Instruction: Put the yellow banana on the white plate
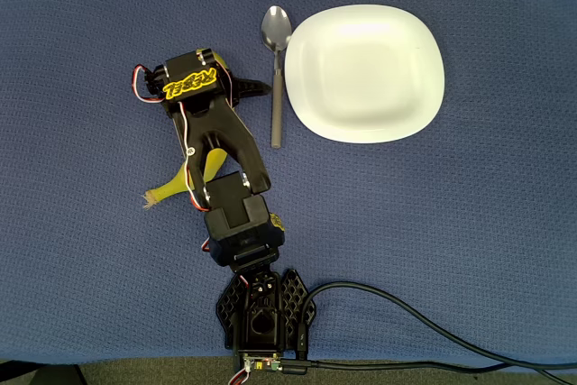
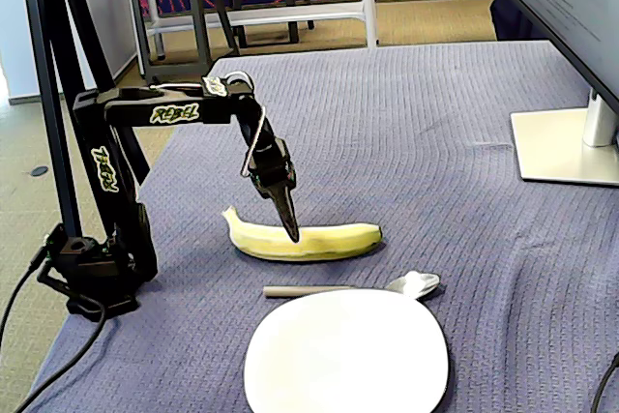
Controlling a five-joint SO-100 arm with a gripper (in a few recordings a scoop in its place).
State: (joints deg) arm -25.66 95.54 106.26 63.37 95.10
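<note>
In the overhead view, the black arm is seen stretched across the blue-clothed tabletop, and most of the yellow banana is hidden beneath it; only the stem end and a short yellow stretch are shown at lower left of the arm. The white plate is set to the right, well apart from the banana, with a grey metal spoon laid just beside its left edge, bowl pointing up the picture. The jaws are covered by the wrist here.

In the fixed view, the banana is seen lying flat on the cloth, just beyond the spoon and the plate. The gripper is pointed downwards with its tips at the banana's middle. The jaws are fully open; the banana is not held between them. A monitor foot is seen at right.
</note>
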